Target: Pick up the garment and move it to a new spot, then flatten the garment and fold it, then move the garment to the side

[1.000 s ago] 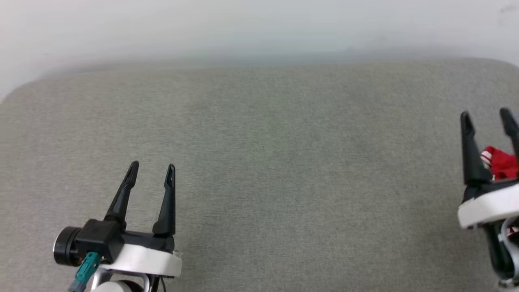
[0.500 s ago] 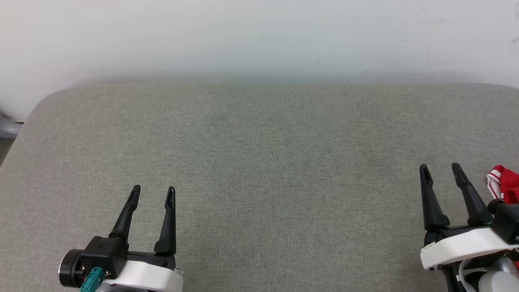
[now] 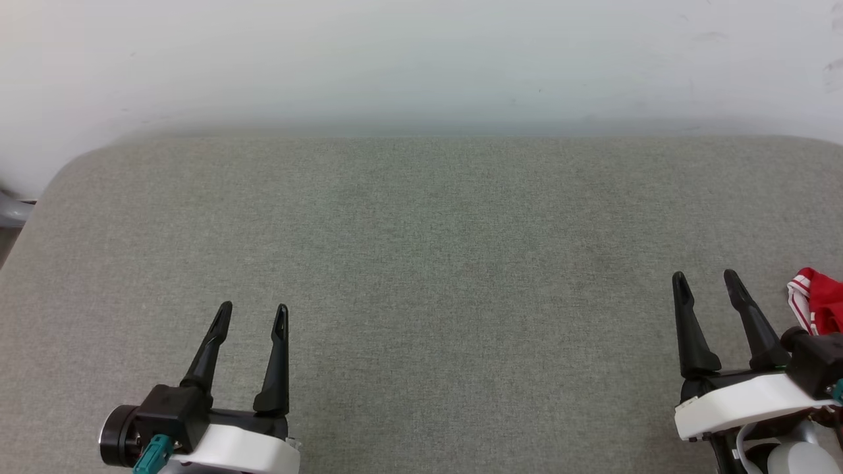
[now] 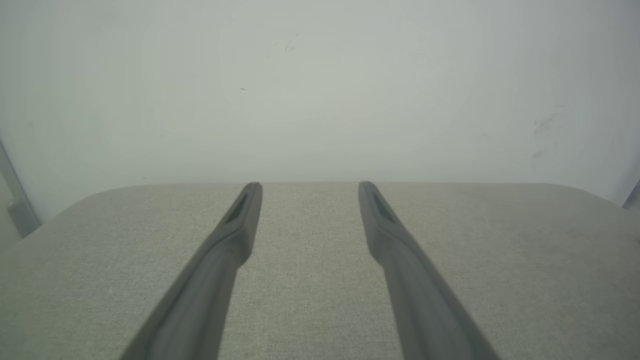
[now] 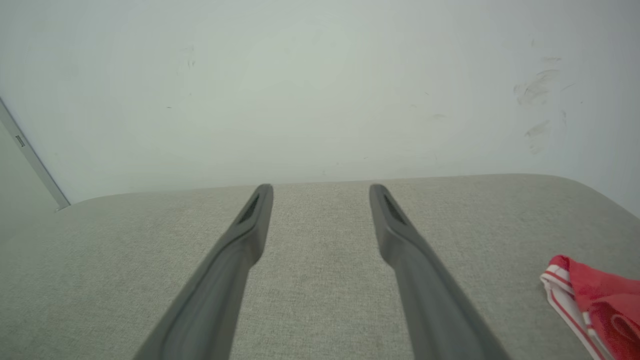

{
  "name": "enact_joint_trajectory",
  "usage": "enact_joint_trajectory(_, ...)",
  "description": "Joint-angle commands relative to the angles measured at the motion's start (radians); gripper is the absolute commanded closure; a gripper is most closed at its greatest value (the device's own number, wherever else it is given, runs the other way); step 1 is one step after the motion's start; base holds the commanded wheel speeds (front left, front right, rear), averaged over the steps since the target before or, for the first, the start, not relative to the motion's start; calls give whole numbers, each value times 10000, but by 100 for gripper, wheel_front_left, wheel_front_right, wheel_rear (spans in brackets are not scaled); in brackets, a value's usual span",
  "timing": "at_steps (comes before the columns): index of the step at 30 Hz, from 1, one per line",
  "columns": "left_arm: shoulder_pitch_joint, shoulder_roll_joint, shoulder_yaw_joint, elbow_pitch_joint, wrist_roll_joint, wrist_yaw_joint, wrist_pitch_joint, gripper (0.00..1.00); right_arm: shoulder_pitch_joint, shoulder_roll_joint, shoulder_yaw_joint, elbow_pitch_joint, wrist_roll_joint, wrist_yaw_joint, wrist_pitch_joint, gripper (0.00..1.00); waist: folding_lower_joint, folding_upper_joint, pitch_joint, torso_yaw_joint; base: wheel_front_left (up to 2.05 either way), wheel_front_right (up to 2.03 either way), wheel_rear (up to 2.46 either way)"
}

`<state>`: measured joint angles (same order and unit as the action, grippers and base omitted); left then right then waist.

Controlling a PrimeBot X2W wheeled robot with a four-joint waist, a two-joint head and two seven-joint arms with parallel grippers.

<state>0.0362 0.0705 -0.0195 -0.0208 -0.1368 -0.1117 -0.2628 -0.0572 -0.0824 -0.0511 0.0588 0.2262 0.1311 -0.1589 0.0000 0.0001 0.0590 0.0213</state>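
Right gripper (image 3: 705, 280) now clear of garment (image 3: 818, 299) near right edge, left gripper (image 3: 253, 309) over open grey surface (image 3: 421, 230), both jaws apart.

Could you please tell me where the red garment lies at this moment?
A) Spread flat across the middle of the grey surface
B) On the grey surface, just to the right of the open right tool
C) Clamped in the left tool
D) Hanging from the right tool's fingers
B: the garment lies bunched on the grey surface beside the right tool, whose fingers stand apart with nothing between them.
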Motion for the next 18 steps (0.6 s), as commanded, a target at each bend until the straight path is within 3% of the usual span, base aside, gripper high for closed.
enact_joint_trajectory(1,76,-33,63,32,-51,-20,-24,0,45,56,-4,-54,34,-9,-54,0,0,-1,4,7,0,0,0)
enact_joint_trajectory(9,65,-105,219,78,-51,-107,-24,0,146,91,14,-126,64,-9,-34,0,0,-1,47,33,0,0,0)
enact_joint_trajectory(10,0,-106,222,74,-68,-86,0,100,10,42,6,-86,17,0,-2,100,0,-1,49,34,0,0,0)
enact_joint_trajectory(14,88,-152,200,419,-161,-85,54,100,106,55,9,270,97,0,29,100,1,-1,48,34,0,0,0)
enact_joint_trajectory(18,28,-121,211,495,-1027,-77,215,100,63,70,-32,362,872,0,186,100,1,-1,29,25,0,0,0)
